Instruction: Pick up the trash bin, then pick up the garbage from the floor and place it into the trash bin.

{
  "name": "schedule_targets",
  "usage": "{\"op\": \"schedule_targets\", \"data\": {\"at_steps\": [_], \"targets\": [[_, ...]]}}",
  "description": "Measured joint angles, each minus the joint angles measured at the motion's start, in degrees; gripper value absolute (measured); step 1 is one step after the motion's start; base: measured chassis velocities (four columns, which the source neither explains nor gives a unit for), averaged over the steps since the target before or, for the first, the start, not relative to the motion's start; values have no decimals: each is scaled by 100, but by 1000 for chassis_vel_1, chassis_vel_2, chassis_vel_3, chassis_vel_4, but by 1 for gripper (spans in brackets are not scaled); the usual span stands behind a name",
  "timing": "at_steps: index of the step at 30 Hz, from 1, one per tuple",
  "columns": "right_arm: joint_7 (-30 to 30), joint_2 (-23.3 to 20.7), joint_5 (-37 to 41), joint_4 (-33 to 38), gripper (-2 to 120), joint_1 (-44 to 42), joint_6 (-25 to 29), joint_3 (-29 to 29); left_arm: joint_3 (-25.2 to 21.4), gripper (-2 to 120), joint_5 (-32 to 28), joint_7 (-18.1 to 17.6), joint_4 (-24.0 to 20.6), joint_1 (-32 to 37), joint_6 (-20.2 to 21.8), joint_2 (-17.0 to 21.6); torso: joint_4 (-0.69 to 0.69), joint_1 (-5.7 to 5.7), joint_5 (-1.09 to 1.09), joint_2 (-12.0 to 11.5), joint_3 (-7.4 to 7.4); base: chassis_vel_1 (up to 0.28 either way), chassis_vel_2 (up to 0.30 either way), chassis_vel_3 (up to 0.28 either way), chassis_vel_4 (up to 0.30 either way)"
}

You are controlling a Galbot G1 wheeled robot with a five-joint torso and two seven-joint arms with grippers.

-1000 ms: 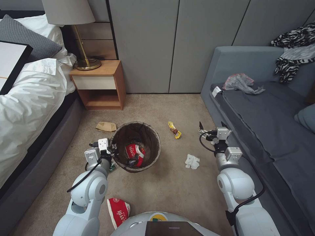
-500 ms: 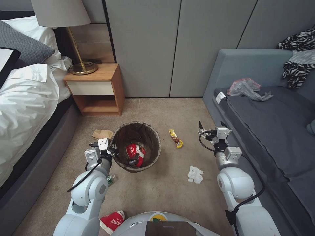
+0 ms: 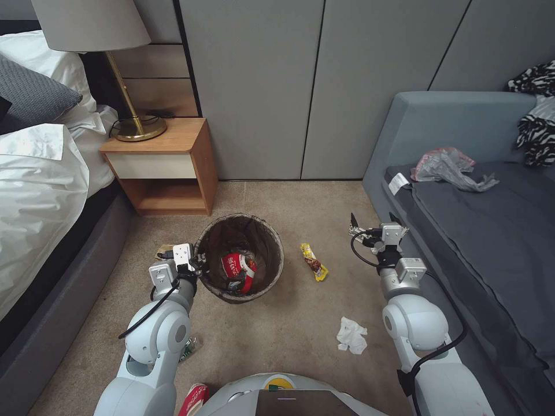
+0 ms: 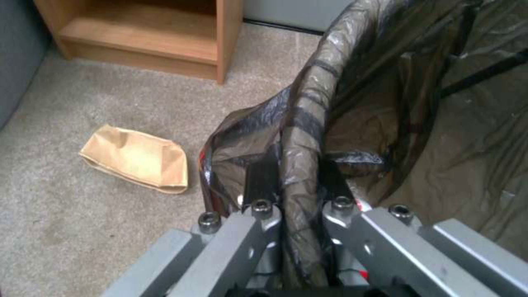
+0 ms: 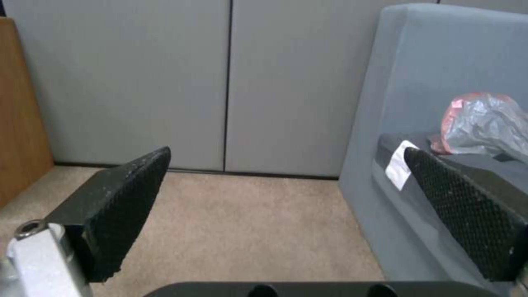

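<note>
The left gripper (image 4: 297, 194) is clamped on the rim of the trash bin (image 3: 240, 258), one finger inside and one outside, with the dark brown bag liner (image 4: 385, 103) pinched between them. The bin hangs at this gripper's right side, and a red-and-white crushed cup (image 3: 238, 271) lies in it. I judge the main risk is here: the grip takes only one edge, so the bin can tilt or the slippery liner can slide from the fingers, and then the cup would fall out again. Just beyond the gripper, on the carpet, lies a brown paper bag (image 4: 135, 159). The right gripper (image 3: 374, 224) stands wide open and empty over the carpet, near the grey sofa (image 3: 480, 231). The yellow wrapper (image 3: 314, 262) lies between it and the bin, and the white crumpled tissue (image 3: 351, 335) is nearer to the robot's base. If the base drives carelessly, it may roll over this litter.
</note>
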Motion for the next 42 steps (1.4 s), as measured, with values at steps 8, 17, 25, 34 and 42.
{"op": "schedule_targets", "data": {"at_steps": [8, 17, 25, 34, 42], "targets": [[87, -129, 79, 260, 100, -126, -821, 58, -2, 2, 4, 0, -35, 35, 0, -6, -2, -1, 0, 0, -1, 0, 0, 0, 0], [-11, -406, 1062, 822, 100, -374, -2833, 430, -4, 2, 8, 1, -44, 64, 0, 7, -2, -1, 0, 0, -1, 0, 0, 0, 0], [-116, -904, 1567, 952, 100, -674, -3036, 536, -1, 2, 2, 4, -11, 49, 0, 38, -2, -1, 0, 0, -1, 0, 0, 0, 0], [20, -1699, 1958, 941, 100, -1246, -3000, 413, -16, 2, -45, 13, 42, 26, 0, 67, -1, -1, 0, 0, -1, 0, 0, 0, 0], [143, -1911, 2109, 830, 100, -1458, -2983, 331, -19, 2, -62, 17, 70, 8, 0, 77, -2, -1, 0, 0, -1, 0, 0, 0, 0]]}}
